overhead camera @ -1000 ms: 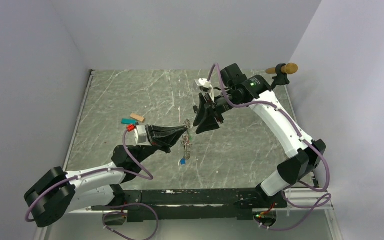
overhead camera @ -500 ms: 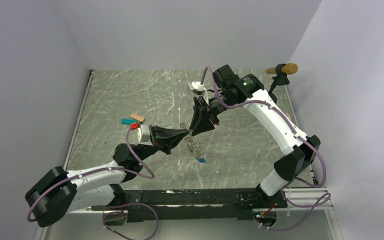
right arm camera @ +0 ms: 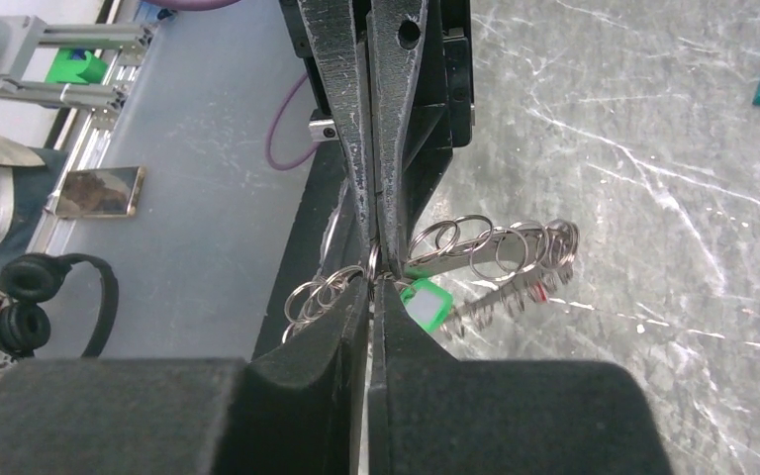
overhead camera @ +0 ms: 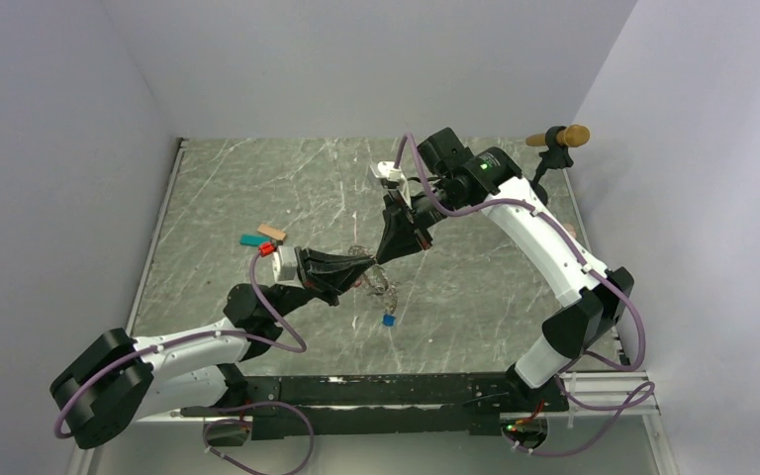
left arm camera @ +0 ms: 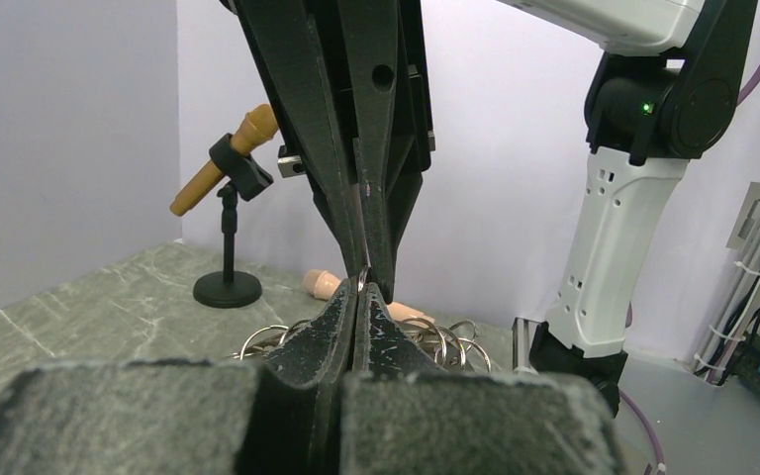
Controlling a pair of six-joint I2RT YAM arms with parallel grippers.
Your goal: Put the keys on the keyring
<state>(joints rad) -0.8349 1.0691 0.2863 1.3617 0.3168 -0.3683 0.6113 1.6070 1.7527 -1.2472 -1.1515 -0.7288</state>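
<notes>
Keyring pinched where left gripper and right gripper meet tip to tip, both clenched on its rings; green key just beside the tips, blue key hanging lower.

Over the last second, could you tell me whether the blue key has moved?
Yes. The blue key has shifted rightward in the top view, farther from the teal block.
</notes>
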